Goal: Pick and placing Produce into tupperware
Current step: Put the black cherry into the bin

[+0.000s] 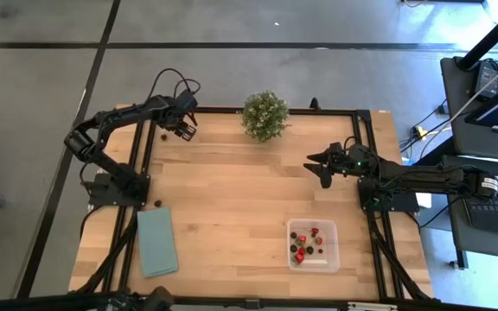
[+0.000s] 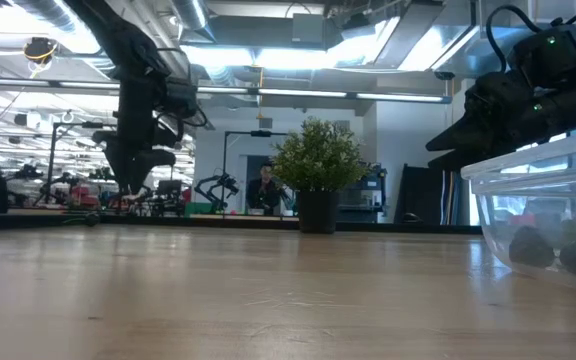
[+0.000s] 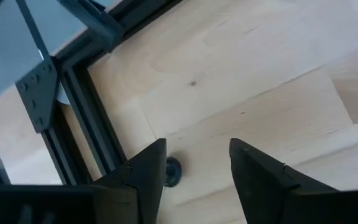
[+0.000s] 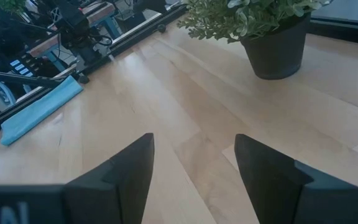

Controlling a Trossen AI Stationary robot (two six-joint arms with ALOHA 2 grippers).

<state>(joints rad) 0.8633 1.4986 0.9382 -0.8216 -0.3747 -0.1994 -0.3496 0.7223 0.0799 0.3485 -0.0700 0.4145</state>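
High view: left gripper hung over table's far-left corner, just inside the frame rail; a dark berry lay on the wood just beside it. Another dark bit sat by the left rail, near the teal cloth. Right gripper was at mid-right, pointing toward table centre, fingers apart, nothing between them. Tub stood near front-right, w/ red and dark berries inside. Plant at far edge, centre.

Low view: left arm came down at far left; right arm was above the tub, which filled the right edge. Dark shapes showed through its wall, blurred. Plant mid-back. A person sat in the room beyond.

Left wrist: fingers spread, not gripping; dark berry on the wood by the inner side of one finger, next to the rail.

Right wrist: fingers wide apart over bare wood, empty. Plant pot ahead, cloth farther off.
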